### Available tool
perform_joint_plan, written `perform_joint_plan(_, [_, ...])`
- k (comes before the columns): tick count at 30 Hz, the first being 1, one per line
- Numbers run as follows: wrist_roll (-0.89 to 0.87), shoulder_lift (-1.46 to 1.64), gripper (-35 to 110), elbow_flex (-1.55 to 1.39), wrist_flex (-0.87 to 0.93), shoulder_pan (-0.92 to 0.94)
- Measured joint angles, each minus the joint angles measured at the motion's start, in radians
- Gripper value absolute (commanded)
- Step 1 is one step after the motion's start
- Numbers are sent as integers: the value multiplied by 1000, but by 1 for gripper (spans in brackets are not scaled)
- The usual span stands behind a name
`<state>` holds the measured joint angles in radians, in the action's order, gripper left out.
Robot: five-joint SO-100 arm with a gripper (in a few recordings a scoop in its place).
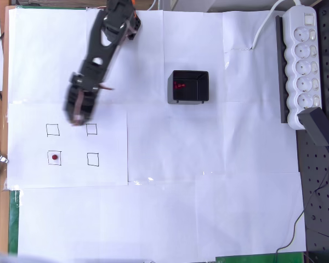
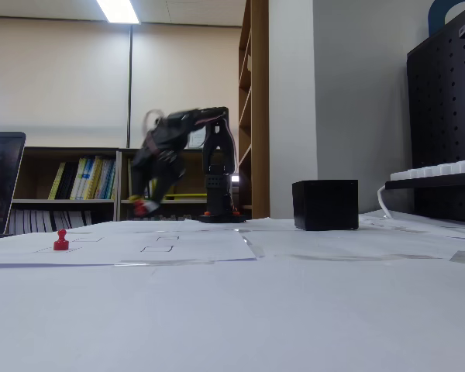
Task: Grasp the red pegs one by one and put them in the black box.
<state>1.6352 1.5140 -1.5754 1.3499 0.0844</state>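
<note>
One red peg (image 1: 55,158) stands in the lower-left printed square on the white paper; in the fixed view this peg (image 2: 60,241) is at the far left. The black box (image 1: 203,87) sits right of centre with red pegs (image 1: 179,85) inside it, and in the fixed view the box (image 2: 325,204) stands right of the arm. My gripper (image 1: 77,114) hangs blurred just above the upper row of squares, up and right of the lone peg. The fixed view shows the gripper (image 2: 142,206) raised off the paper, and its jaws are too blurred to read.
Three empty printed squares (image 1: 91,129) lie around the peg's square. A white power strip (image 1: 302,66) and a black adapter (image 1: 322,126) line the right edge. The arm's base (image 2: 219,209) stands at the back.
</note>
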Motion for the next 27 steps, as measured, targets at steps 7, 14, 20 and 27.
perform_joint_plan(7, [350, 25, 0, -390, 430, -584])
perform_joint_plan(14, [417, 213, 0, -515, 439, -805])
perform_joint_plan(20, [417, 350, 3, -517, 370, -850])
perform_joint_plan(27, [413, 423, 19, -522, 388, -859])
